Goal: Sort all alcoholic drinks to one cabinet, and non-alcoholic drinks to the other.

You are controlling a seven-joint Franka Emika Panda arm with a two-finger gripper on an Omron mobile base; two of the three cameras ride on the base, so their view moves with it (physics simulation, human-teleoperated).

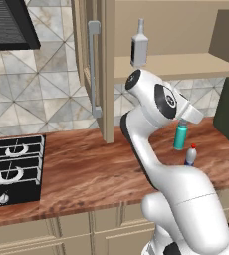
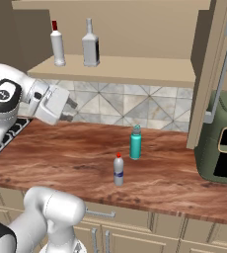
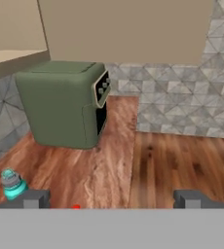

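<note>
The slender white bottle with a dark red cap [image 2: 57,45] and the squarish clear-grey long-necked bottle [image 2: 91,45] stand side by side on the shelf [image 2: 135,70] of the open tan wall cabinet. On the counter, the teal bottle [image 2: 135,142] stands upright, and the small red-capped bottle with a blue label [image 2: 118,170] stands just in front of it. My gripper [image 2: 72,111] hangs open and empty above the counter, left of both counter bottles and below the shelf. In the hand view the teal bottle [image 3: 11,184] sits beside one fingertip [image 3: 33,198].
A green boxy appliance [image 2: 221,143] stands on the wooden counter [image 2: 61,158] at the right. An open cabinet door with a grey bar handle [image 2: 223,69] hangs above it, and another open door [image 1: 94,64] is at the left. A black stove [image 1: 14,167] lies far left.
</note>
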